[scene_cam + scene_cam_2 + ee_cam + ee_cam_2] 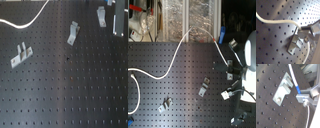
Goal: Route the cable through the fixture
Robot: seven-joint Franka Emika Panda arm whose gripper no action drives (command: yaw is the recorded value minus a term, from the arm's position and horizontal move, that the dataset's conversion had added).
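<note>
currently end effector (304, 97) pinches cable (294, 79) just beside bracket (283, 87); cable's long axis runs alongside bracket slot.

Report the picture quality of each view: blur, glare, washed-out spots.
First exterior view: soft and low-resolution, yet the thin white cable stands out against the black perforated board. Second exterior view: the white robot arm is overexposed, detail lost. First wrist view: no bright sheen across the board. Second wrist view: the small metal bracket is fairly sharp; the claw is blurred.
</note>
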